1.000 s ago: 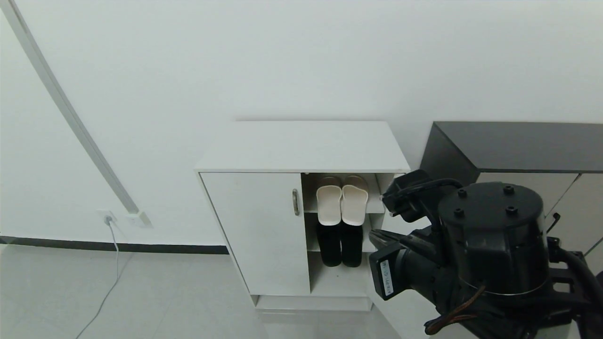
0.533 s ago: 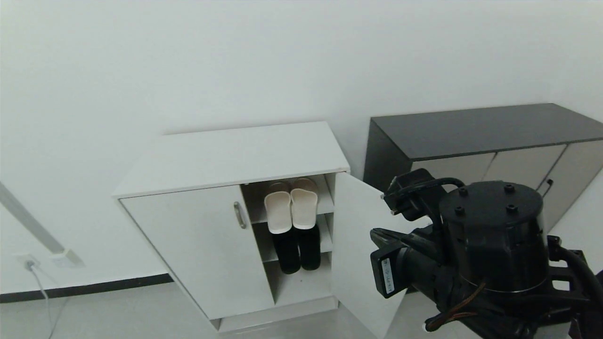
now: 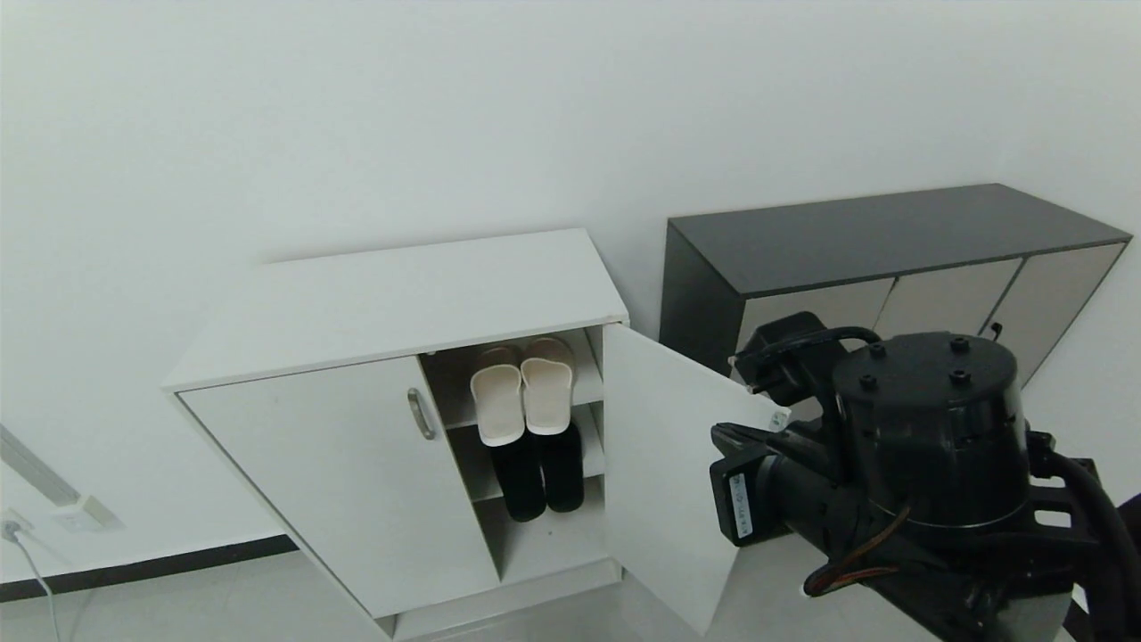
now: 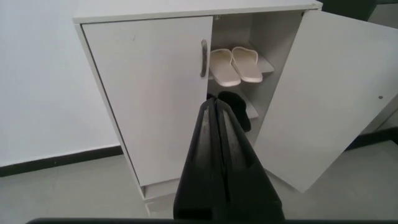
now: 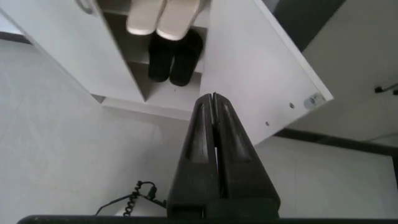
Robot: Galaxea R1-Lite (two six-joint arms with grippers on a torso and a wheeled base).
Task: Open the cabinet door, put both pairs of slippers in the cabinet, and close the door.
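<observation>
2 pairs shelved, white slippers above black slippers; right end effector, pressed together, should push cabinet door near its free edge.

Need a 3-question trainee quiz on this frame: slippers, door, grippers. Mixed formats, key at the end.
1. True or false: the white slippers sit directly above the black slippers.
2. Multiple choice: the right-hand cabinet door is A) shut, B) swung open, C) off its hinges.
3. Short answer: what state are the left gripper and the right gripper in?

Key
1. True.
2. B.
3. Both are shut and hold nothing.
</observation>
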